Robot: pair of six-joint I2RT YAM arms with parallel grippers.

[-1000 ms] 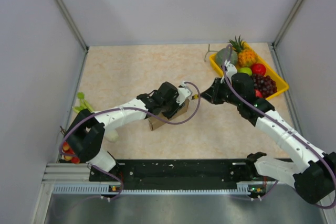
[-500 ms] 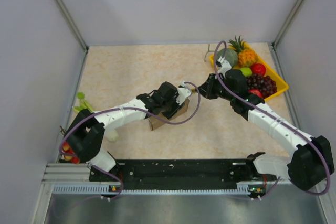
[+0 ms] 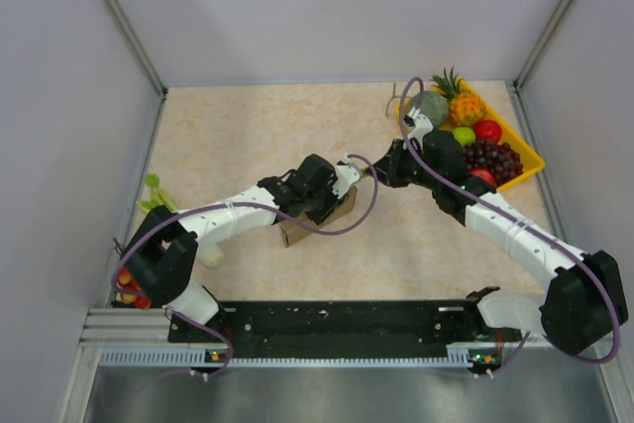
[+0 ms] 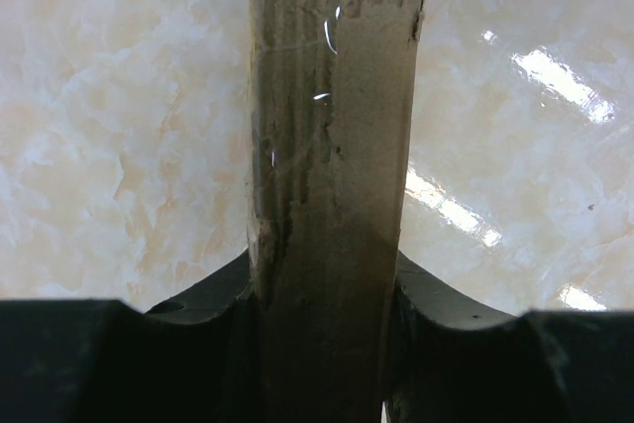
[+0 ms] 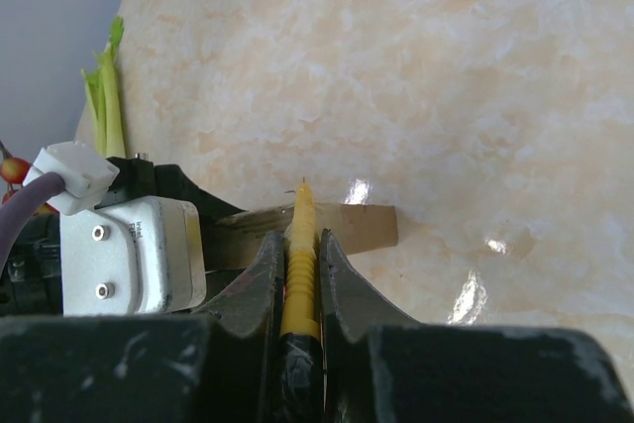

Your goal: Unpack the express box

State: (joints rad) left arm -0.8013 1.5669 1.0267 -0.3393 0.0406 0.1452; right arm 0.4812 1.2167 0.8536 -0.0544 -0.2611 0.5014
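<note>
From above, your right gripper (image 3: 380, 174) has slid closer to the express box (image 3: 293, 234) in your left gripper (image 3: 327, 203). Left wrist: that gripper pinches the box on edge. Right wrist: the gripper squeezes a yellow stick (image 5: 300, 245), its tip at the box just ahead. Opening it looks like next.

Two robot arms (image 3: 233, 215) (image 3: 515, 240), one brown express box (image 3: 295, 233), one thin yellow tool (image 5: 299, 264), one yellow tray (image 3: 525, 158) far right, one pineapple (image 3: 466, 106), one bunch of dark grapes (image 3: 497, 158), one clump of green stalks (image 3: 154, 193) left.
</note>
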